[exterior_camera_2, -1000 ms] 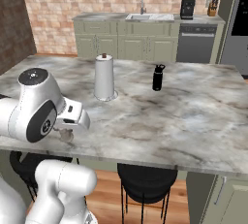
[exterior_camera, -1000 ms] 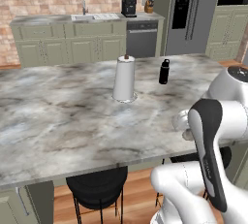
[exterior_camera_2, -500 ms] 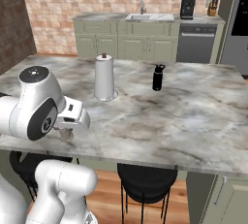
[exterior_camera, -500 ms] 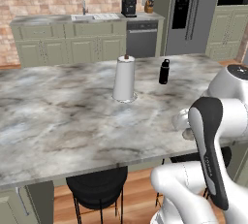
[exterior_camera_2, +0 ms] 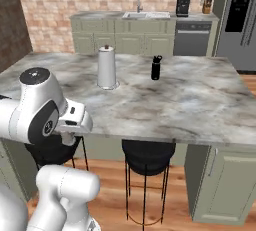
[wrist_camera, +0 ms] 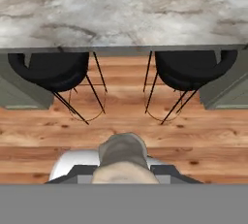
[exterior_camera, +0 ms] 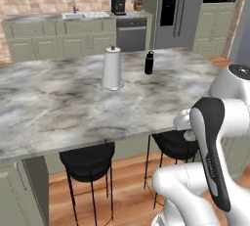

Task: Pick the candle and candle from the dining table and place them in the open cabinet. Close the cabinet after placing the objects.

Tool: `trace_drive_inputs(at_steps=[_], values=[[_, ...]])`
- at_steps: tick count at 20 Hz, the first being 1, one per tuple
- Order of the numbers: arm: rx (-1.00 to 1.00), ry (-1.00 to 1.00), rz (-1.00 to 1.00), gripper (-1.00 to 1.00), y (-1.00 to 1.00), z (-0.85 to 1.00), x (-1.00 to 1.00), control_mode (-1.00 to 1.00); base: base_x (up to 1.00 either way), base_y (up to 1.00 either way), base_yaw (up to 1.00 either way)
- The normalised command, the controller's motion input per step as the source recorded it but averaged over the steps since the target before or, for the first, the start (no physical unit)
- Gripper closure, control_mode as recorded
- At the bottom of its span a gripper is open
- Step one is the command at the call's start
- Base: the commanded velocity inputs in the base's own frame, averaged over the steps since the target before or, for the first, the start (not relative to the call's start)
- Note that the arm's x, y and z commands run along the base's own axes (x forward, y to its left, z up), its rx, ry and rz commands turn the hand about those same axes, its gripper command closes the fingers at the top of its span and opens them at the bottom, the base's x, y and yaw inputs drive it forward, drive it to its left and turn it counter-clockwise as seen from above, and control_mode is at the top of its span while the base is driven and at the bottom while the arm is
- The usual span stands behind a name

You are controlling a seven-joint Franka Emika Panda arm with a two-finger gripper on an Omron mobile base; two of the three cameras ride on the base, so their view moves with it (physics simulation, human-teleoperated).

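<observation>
Base moved since earlier frame | fingers clenched on stubby pale-grey candle, held off the worktop edge, above the floor | cabinet unseen, so carry direction cannot be judged

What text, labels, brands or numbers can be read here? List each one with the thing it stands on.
There are none to read.
White paper towel roll: plain, no label.
Black bottle: no lettering can be made out.
Fridge: its dark door panel shows no digits or brand.
Coffee machine: too small to tell.
Pale-grey candle in the gripper: unmarked.
</observation>
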Motion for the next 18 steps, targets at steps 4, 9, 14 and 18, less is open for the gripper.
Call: trace_drive_inputs(at_steps=[4, 9, 14, 18], values=[[0.00, 0.00, 0.00, 1.00, 0.00, 0.00, 0.00, 1.00, -0.10, -0.71, -0.20], [0.00, 0.00, 0.00, 1.00, 0.00, 0.00, 0.00, 1.00, 0.18, -0.98, -0.13], [0.00, 0.00, 0.00, 1.00, 0.00, 0.00, 0.00, 1.00, 0.27, -1.00, -0.11], [0.00, 0.00, 0.00, 1.00, 0.00, 0.00, 0.00, 1.00, 0.55, -1.00, -0.04]])
